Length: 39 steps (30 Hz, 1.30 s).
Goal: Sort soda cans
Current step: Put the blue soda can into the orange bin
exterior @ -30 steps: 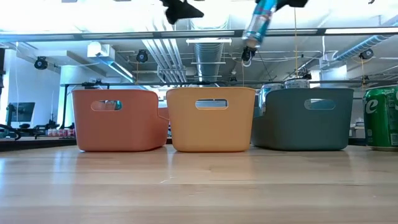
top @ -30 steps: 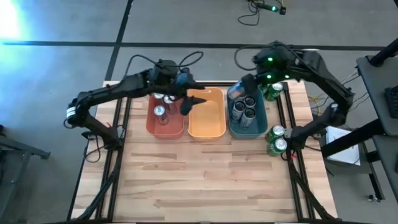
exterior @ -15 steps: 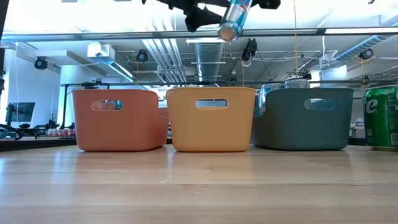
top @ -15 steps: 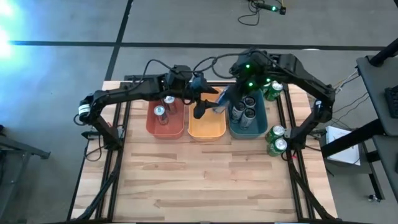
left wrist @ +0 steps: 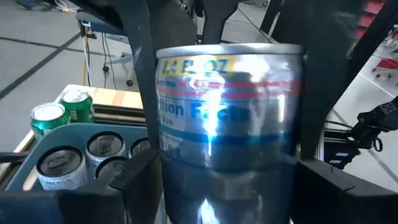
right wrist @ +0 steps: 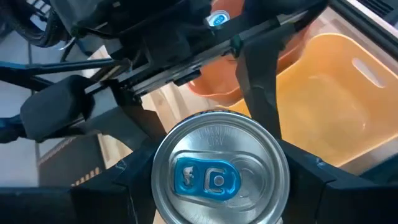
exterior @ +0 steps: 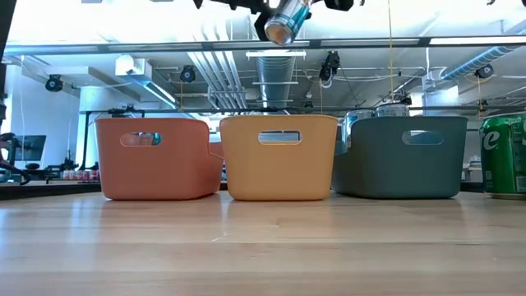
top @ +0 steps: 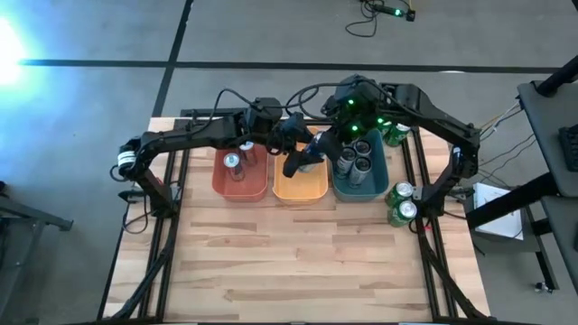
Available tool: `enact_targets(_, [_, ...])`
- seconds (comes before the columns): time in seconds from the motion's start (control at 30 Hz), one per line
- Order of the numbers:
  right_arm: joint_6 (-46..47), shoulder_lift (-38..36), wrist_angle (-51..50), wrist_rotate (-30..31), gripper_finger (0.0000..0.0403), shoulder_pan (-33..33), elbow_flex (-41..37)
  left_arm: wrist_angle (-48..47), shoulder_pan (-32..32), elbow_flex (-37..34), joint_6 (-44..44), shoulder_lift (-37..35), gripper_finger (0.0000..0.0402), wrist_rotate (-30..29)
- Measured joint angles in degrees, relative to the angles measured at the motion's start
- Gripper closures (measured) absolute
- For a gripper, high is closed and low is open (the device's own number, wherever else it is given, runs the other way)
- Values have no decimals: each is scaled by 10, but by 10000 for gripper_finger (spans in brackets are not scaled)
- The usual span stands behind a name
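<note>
A blue-and-silver soda can hangs tilted above the orange bin, high in the low view. My right gripper is shut on it, reaching in from the far right. My left gripper comes from the left and is open, its fingers on either side of the can's lower half. Two cans stand in the red bin. Several silver cans stand in the teal bin. Green cans stand on the table beside it and behind it. My right gripper pinches the can's side wall just below its top rim between its two fingers. The fingers come from the top end and lie along the can. The can is lifted clear, its bottom slanting down toward the near left. My left gripper: I cannot tell whether its fingers touch the can.
The three bins stand side by side across the far middle of the wooden table; in the low view they are red, orange and teal. A green can stands at the right edge. Cables trail behind the arms.
My right gripper has carried the can from above the teal bin toward the table's left, over the orange bin, tipping it from nearly upright to slanted. My left gripper has gone from above the red bin toward the right until its fingers flank the can.
</note>
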Motion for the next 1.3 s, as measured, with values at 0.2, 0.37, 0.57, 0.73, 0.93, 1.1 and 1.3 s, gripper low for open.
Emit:
enact_targets(0.2, [-6, 0, -2, 1, 160, 1, 0, -2, 0, 0, -17, 1, 158, 13])
enact_targets(0.37, [-11, 0, -1, 1, 159, 1, 0, -5, 1, 0, -19, -2, 197, 12])
enact_targets(0.57, [-45, -10, 28, 6, 131, 1, 0, -21, 1, 0, -37, -32, 197, 3])
enact_targets(0.73, [-95, -46, 91, 27, 83, 2, 0, -41, 1, 0, -33, -102, 197, -50])
enact_targets(0.93, [-163, -63, 157, 112, 43, 25, -2, 11, -8, -19, -56, -183, 197, -128])
enact_targets(1.1, [-189, -27, 230, 108, 38, 55, -3, 78, -22, -45, -78, -212, 197, -187])
enact_targets(1.3, [-186, 22, 303, 94, 37, 66, -5, 229, -38, -104, -94, -213, 197, -191])
